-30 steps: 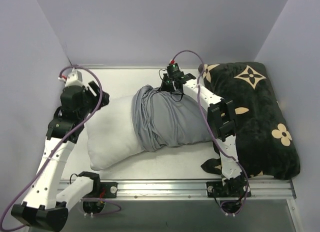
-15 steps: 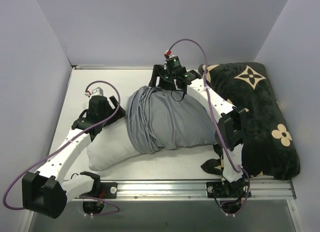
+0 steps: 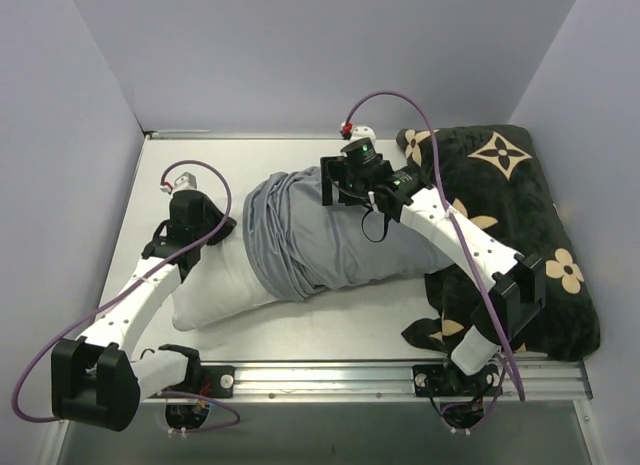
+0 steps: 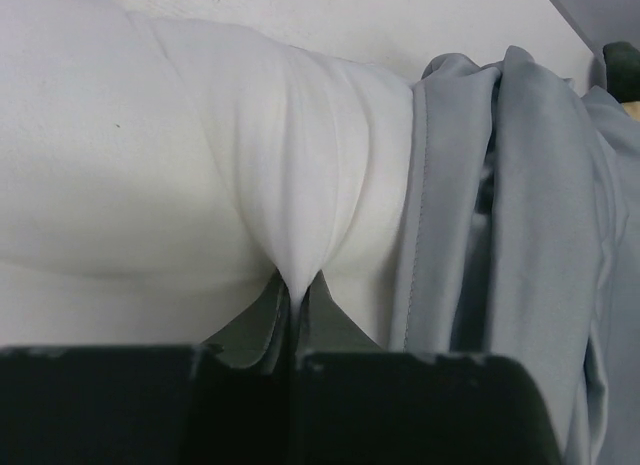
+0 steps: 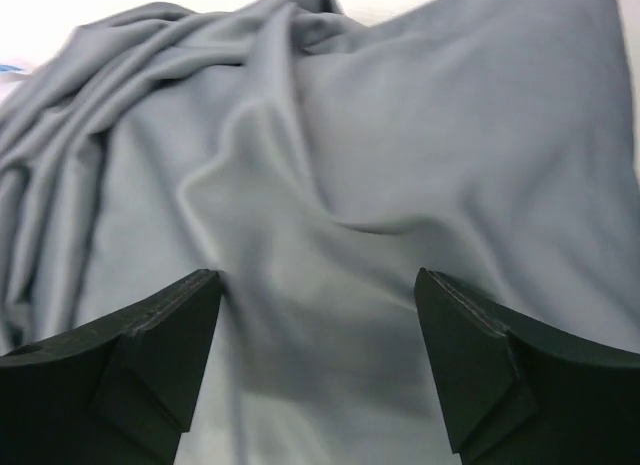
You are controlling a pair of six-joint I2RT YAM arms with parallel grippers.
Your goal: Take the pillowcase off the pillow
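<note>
The white pillow [image 3: 215,285] lies across the table, its right part still inside the blue-grey pillowcase [image 3: 325,235], whose open edge is bunched in folds near the middle. My left gripper [image 3: 222,230] is at the pillow's bare far-left part; in the left wrist view it [image 4: 297,303] is shut on a pinched fold of the pillow [image 4: 150,165], right beside the pillowcase hem [image 4: 520,235]. My right gripper [image 3: 332,197] hovers over the case's far top. In its own view it [image 5: 318,285] is open, with smooth pillowcase [image 5: 350,135] cloth below and nothing between the fingers.
A black cushion [image 3: 520,235] with tan flower motifs fills the right side, touching the pillow's cased end, with the right arm reaching across it. Grey walls close in the table on three sides. A metal rail [image 3: 330,375] runs along the near edge.
My left arm swung down to the pillow's bare end and shut on a fold of it. The right gripper opened, let go of the pillowcase's far edge and shifted over the case.
</note>
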